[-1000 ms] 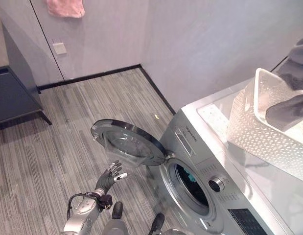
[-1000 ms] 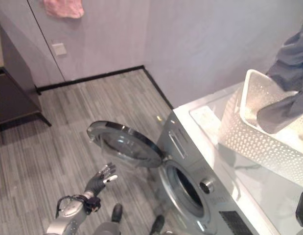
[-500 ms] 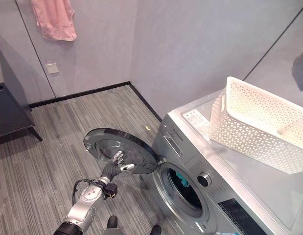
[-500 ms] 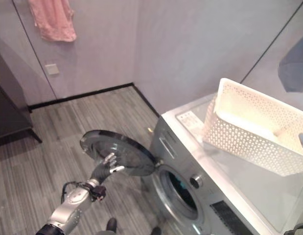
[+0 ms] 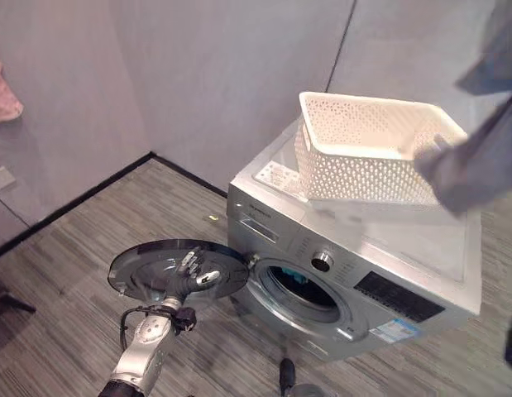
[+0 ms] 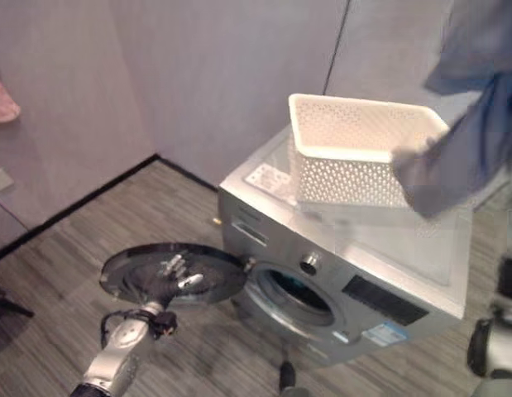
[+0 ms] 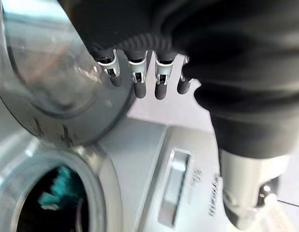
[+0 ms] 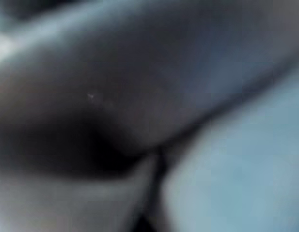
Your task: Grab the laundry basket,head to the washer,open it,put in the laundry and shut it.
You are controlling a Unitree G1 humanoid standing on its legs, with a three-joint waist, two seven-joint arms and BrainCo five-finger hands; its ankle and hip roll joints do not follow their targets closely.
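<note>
Silver washer (image 5: pixel 363 273): round glass door (image 5: pixel 156 269) swung wide.
My left hand (image 5: pixel 198 271): fingers straight, tips clear of the door.
White perforated basket (image 5: pixel 363 149): atop washer.
Grey cloth (image 5: pixel 471 157): hanging beside basket; my right hand grips it.

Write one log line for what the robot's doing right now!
washer door: open | left hand: near door | basket: on washer | grey garment: lifted

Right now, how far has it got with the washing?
Done: basket stands on the washer, door swung open, something teal already in the drum. In hand: a grey garment hangs over the basket; left hand at the door. Left: load it, shut the door.
</note>
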